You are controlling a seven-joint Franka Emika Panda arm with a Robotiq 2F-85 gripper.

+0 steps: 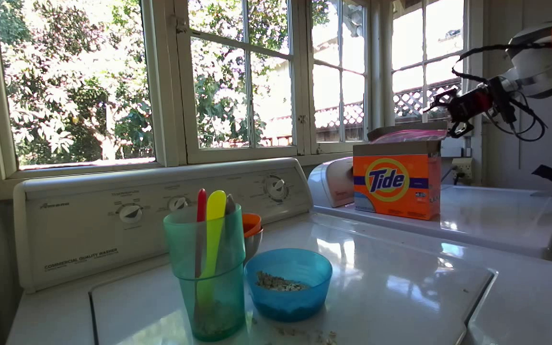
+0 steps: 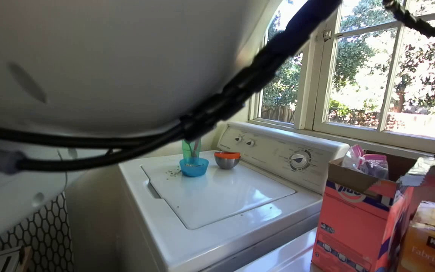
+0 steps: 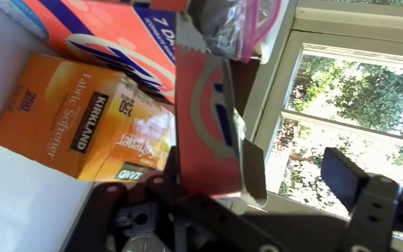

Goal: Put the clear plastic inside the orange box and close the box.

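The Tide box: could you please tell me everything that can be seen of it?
The Tide box looks like cardboard, orange with blue lettering in a yellow ring, and brown inside. It stands upright on the white appliance beside the washer. Its lid is swung open, with partly jagged edges. A clear zip bag with pink edging pokes out of the opening. The Kirkland fabric softener box stands close by; contact between them is unclear, as is whether the open tool touches the lid.
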